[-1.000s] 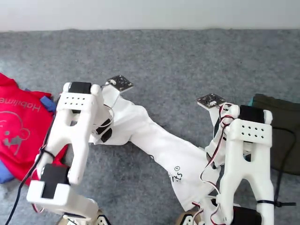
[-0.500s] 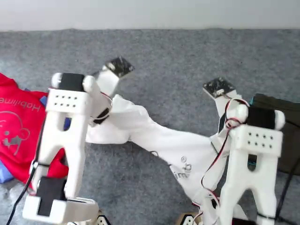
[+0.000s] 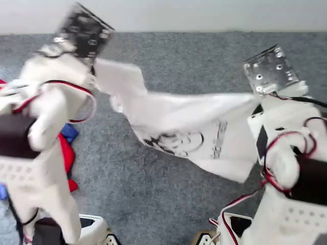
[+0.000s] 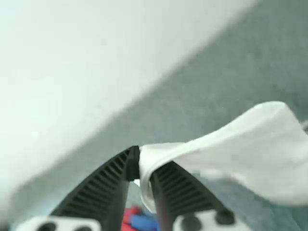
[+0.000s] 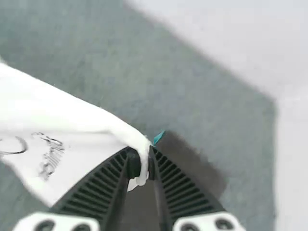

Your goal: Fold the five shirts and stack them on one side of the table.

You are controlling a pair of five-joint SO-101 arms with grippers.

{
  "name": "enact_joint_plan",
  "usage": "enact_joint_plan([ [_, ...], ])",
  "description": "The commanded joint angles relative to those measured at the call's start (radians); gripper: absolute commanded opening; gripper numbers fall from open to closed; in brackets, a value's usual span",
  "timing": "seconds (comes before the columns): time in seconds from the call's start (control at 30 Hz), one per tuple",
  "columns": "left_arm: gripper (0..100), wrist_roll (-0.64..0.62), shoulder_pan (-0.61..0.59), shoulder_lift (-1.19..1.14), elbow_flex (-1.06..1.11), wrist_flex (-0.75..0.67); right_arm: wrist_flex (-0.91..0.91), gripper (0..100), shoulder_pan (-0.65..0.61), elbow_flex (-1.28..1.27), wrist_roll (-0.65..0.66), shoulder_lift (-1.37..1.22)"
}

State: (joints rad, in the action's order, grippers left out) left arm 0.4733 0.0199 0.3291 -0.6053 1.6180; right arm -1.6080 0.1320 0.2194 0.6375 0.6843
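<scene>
A white shirt with a black print hangs stretched in the air between both arms, high over the grey table. My left gripper is shut on one end of the white shirt. My right gripper is shut on the other end of the shirt. In the high view the left arm stands raised at the left and the right arm at the right. A red shirt and a blue one lie on the table behind the left arm.
The grey carpeted table runs back to a white wall. A red and blue bit of cloth shows between the left fingers. A small teal tag sticks out by the right gripper.
Both arms have lifted the white shirt off the table and pulled it apart, so it now hangs spread in the air with its print showing. The arms rose close to the camera.
</scene>
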Motion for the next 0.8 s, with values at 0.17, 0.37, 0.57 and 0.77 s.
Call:
enact_joint_plan([
  [0.17, 1, -0.006, -0.101, 0.034, -0.282, -0.219, 0.180, 0.9, 0.013, 0.241, 0.143, 0.027],
  [0.37, 1, 0.114, -0.095, 0.035, -0.406, -0.166, 0.229, 0.9, 0.013, 0.371, 0.233, 0.027],
  [0.57, 1, 0.242, -0.095, 0.037, -0.542, -0.005, 0.173, 0.9, 0.015, 0.407, 0.249, 0.067],
  [0.77, 1, 0.281, -0.095, 0.037, -0.684, 0.095, 0.113, 0.9, 0.018, 0.407, 0.249, 0.154],
])
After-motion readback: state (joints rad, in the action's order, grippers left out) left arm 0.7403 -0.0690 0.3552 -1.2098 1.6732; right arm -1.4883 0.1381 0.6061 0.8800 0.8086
